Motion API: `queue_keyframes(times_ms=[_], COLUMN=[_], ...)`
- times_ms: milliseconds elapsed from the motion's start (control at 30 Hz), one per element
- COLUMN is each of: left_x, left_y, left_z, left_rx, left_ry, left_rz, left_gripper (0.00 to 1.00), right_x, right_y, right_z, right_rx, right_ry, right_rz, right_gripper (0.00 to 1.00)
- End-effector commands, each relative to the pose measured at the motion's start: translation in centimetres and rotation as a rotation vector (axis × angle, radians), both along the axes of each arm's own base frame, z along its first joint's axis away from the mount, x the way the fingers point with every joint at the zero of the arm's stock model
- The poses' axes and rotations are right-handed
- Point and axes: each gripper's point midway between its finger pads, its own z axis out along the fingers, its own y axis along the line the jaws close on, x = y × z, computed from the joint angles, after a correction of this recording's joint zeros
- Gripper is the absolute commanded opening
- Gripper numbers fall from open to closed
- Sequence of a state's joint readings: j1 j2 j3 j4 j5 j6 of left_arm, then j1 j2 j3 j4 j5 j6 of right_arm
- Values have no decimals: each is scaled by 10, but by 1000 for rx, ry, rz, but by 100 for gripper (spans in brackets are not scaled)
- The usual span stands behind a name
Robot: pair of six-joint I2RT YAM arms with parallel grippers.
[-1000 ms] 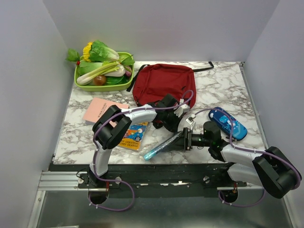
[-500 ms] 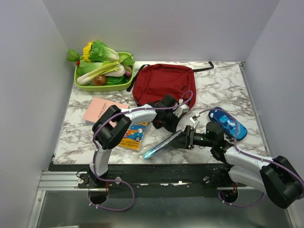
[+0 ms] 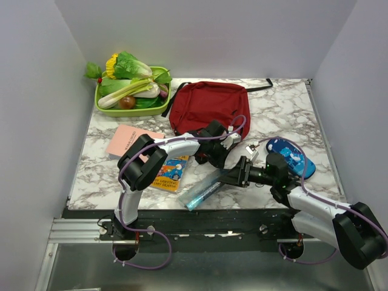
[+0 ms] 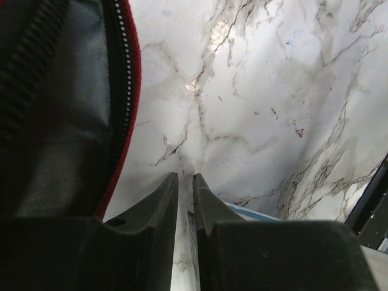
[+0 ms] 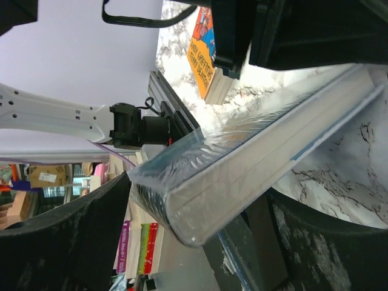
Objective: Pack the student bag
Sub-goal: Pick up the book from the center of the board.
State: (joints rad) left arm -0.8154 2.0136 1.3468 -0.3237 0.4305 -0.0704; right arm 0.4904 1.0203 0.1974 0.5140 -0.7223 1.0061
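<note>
Student bag (image 3: pixel 209 106) lies flopped at the far middle of the tabletop (image 3: pixel 291 115). It's soft fabric, so I'd guess it sags. Best hold looks like the zipper rim on its near edge. Left gripper (image 4: pixel 185 177) is right there, pinched nearly closed on nothing. Right gripper (image 3: pixel 232 177) is closing on a plastic-wrapped book (image 3: pixel 203 189), probably slippery.

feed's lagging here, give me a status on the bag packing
Left gripper shut, empty, beside the open bag. Right gripper closing on a wrapped book. Book not yet in. Left gripper sits between book and bag.
</note>
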Motion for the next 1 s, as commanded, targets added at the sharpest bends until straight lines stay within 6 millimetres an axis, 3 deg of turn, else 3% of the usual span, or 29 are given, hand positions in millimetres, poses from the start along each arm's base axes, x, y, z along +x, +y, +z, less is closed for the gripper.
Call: queue_keyframes(times_ms=[0, 200, 400, 500, 600, 633, 667, 733, 800, 867, 900, 967], left_x=[5, 4, 4, 3, 4, 5, 5, 7, 11, 17, 27, 37], left_y=[3, 3, 4, 6, 6, 5, 5, 4, 2, -2, -6, -9], left_z=[17, 18, 17, 15, 17, 19, 20, 28, 40, 64, 108, 139], left_rx=[-5, -6, -3, 2, -3, -9, -9, -23, -43, -96, -196, -257], left_ry=[-33, -34, -34, -30, -31, -29, -31, -34, -34, -24, -12, -62], left_rz=[16, 15, 14, 16, 17, 17, 15, 0, -12, -42, -77, -110], left_gripper=[24, 24, 24, 23, 23, 23, 24, 24, 26, 32, 41, 45], right_x=[8, 9, 13, 10, 7, 7, 8, 7, 7, 5, -1, -5], right_y=[1, 2, -4, -8, -9, -10, -10, -10, -11, -12, -15, -18], right_z=[12, -1, -25, -40, -52, -55, -57, -61, -63, -67, -70, -73], right_rx=[13, -9, -107, -154, -182, -190, -196, -209, -218, -237, -250, -263], right_ry=[-14, 40, 127, 176, 212, 218, 218, 219, 224, 232, 243, 251], right_rz=[-20, -19, -62, -68, -62, -59, -61, -54, -52, -44, -34, -34], right_gripper=[83, 82, 70, 56, 33, 20, 13, 1, 1, 1, 1, 1])
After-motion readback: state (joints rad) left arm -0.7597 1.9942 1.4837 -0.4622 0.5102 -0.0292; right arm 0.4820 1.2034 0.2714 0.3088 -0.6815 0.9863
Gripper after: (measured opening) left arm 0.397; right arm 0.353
